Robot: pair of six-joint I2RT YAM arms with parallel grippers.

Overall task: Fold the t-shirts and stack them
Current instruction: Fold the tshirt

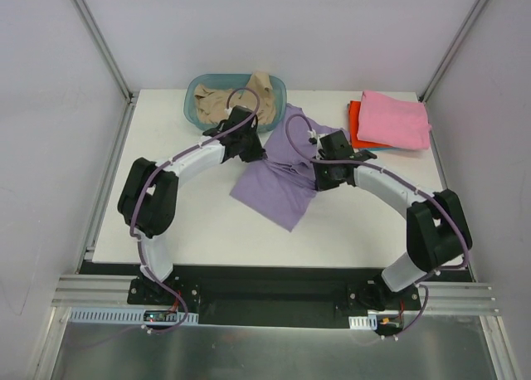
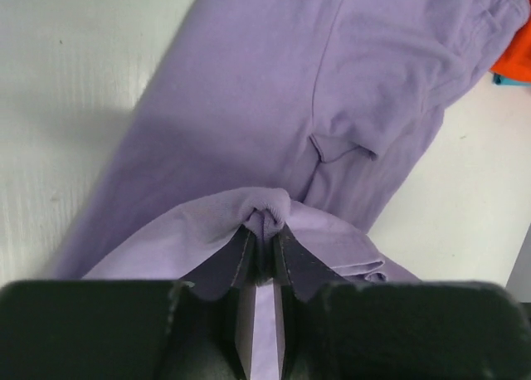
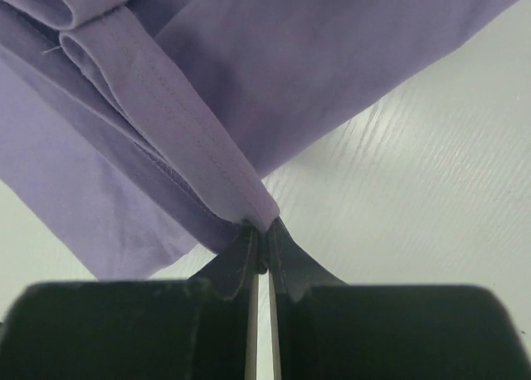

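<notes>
Lavender t-shirt (image 1: 274, 187) lies crumpled at frame centre on the white table (image 1: 199, 231). Left gripper (image 2: 265, 231) clamps a bunched pinch of it; right gripper (image 3: 264, 229) clamps a hemmed edge, likely to pull it flat for folding. Pink t-shirt (image 1: 397, 119) sits folded upper right; beige t-shirt (image 1: 220, 102) in the teal basket (image 1: 190, 106), top centre. Plain white walls (image 1: 50, 106).

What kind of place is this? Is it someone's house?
Probably a robot lab booth, not a house: plain white walls with metal bars, robot arms bolted to a black base plate, and a white table where they work on a lavender t-shirt.
</notes>
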